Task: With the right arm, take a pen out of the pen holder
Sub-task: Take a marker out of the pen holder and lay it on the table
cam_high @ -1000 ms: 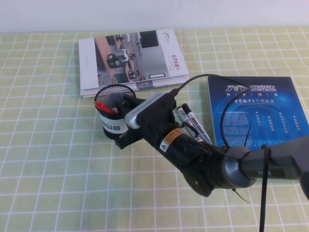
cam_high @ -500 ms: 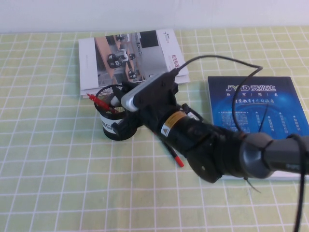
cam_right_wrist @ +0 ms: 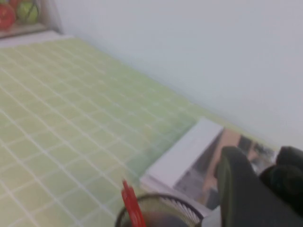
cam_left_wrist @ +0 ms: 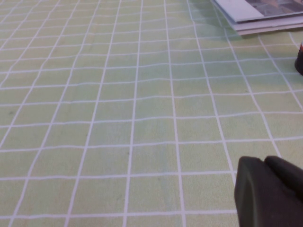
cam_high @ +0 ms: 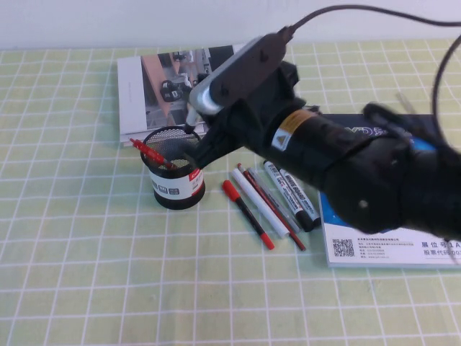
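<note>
The right gripper hangs just over the far right rim of the black mesh pen holder, which stands left of centre on the green checked cloth. Whether it holds anything I cannot tell; the arm's bulk hides it. A red pen leans out of the holder's left side. Several pens and markers lie just right of the holder, beside a blue book. A magazine lies beyond. The left gripper sits over bare cloth; its grip is hard to judge too.
</note>
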